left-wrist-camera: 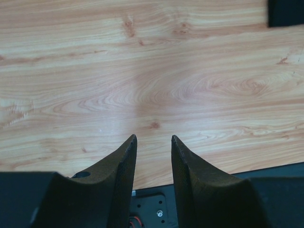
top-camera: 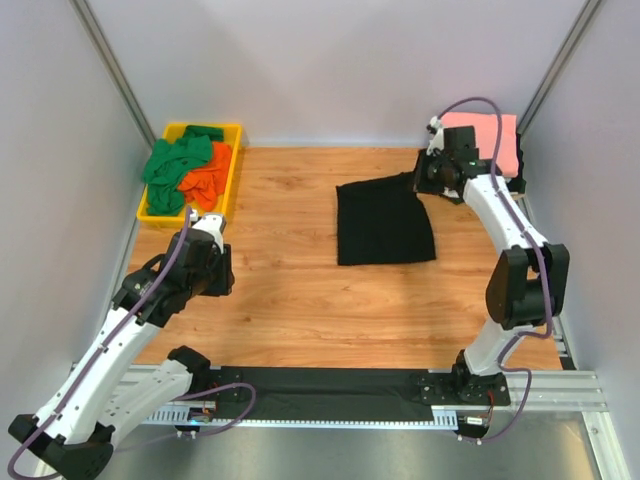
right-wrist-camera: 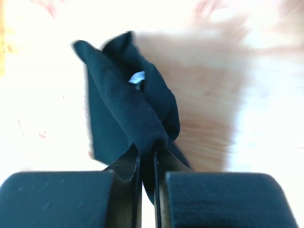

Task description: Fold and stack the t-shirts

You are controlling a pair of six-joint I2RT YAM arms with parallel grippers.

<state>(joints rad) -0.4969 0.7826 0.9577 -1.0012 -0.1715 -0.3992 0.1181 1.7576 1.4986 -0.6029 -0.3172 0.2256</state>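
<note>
Right gripper (right-wrist-camera: 147, 149) clamped tight on the far-right corner of the folded black cloth t-shirt (top-camera: 383, 222), which spreads leftward from it across the wooden table (top-camera: 290, 290). The folded pink t-shirt (top-camera: 495, 140) lies just beyond. Left gripper (left-wrist-camera: 153, 140) (partly open, empty) is well apart, so only 1 arm is engaged.

Black t-shirt (top-camera: 385, 225), pink t-shirt (top-camera: 497, 140)

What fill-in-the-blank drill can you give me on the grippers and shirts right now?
The right gripper is shut on a bunched edge of the soft ____ cloth t-shirt.
The left gripper hangs ____ over the bare wooden table, holding nothing.
Crumpled green t-shirts and orange t-shirts lie in the ____ plastic tray.
The folded pink t-shirt sits at the table's far ____ corner.
Missing words: black; open; yellow; right.
</note>
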